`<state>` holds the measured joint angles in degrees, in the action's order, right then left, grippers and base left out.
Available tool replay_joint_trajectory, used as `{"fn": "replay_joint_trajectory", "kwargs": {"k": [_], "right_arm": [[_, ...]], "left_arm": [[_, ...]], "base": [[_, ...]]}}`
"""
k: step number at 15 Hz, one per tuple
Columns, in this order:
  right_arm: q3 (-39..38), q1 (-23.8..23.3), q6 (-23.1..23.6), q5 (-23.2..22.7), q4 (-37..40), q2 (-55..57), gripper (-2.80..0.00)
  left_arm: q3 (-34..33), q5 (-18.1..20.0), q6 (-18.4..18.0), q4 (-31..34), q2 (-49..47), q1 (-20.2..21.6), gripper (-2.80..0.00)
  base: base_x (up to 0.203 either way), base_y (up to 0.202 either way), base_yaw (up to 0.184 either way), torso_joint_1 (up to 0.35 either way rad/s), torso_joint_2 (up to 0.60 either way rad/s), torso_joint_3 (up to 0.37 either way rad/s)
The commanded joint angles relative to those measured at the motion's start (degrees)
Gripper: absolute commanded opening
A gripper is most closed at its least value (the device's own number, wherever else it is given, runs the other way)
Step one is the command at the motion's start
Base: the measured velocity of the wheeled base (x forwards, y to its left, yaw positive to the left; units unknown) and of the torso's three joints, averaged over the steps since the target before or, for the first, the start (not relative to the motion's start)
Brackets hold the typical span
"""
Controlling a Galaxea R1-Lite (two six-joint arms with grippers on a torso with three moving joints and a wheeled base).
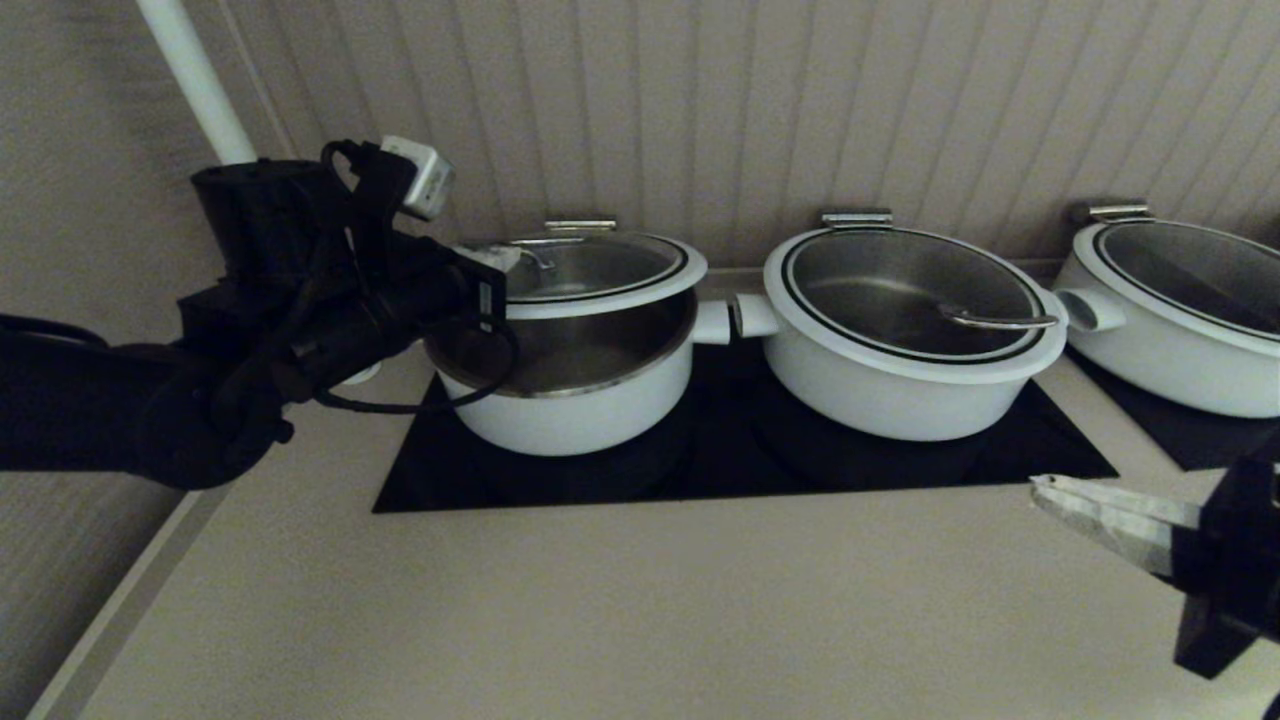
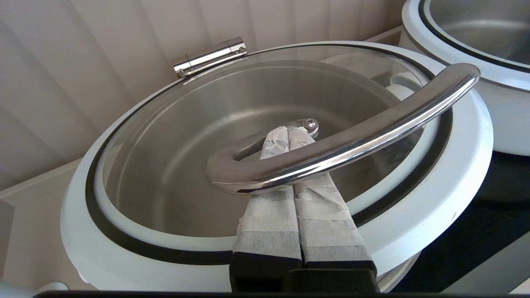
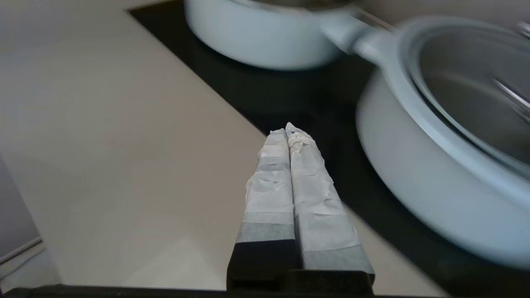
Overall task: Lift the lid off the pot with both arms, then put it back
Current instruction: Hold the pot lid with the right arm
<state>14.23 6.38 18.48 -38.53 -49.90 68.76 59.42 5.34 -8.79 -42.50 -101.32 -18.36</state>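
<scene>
Left hand (image 2: 288, 131) under lid (image 1: 600, 272) handle; neighbouring pot (image 1: 905, 335) beside.

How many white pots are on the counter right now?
3. The deep pot on the left, its lid raised by the left gripper; a wider pot in the middle; another at the right edge, partly cut off.
</scene>
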Motion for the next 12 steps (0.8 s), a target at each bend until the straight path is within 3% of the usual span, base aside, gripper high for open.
{"fn": "replay_joint_trajectory", "kwargs": {"k": [1, 6, 12], "right_arm": [[3.4, 5.4, 0.2, -0.4, -4.0, 11.0, -2.80], [13.0, 12.7, 0.1, -0.5, -6.9, 21.9, -2.80], [22.7, 19.8, -0.7, -0.2, -15.7, 33.6, -2.80]], "left_arm": [[0.3, 0.0, 0.0, -0.2, -0.3, 0.0, -2.80], [0.3, 0.0, 0.0, -0.2, -0.3, 0.4, -2.80], [0.3, 0.0, 0.0, -0.2, -0.3, 1.6, -2.80]], "base": [[0.000, 0.000, 0.000, 0.000, 0.00, 0.000], [0.000, 0.000, 0.000, 0.000, 0.00, 0.000], [0.000, 0.000, 0.000, 0.000, 0.00, 0.000]]}}
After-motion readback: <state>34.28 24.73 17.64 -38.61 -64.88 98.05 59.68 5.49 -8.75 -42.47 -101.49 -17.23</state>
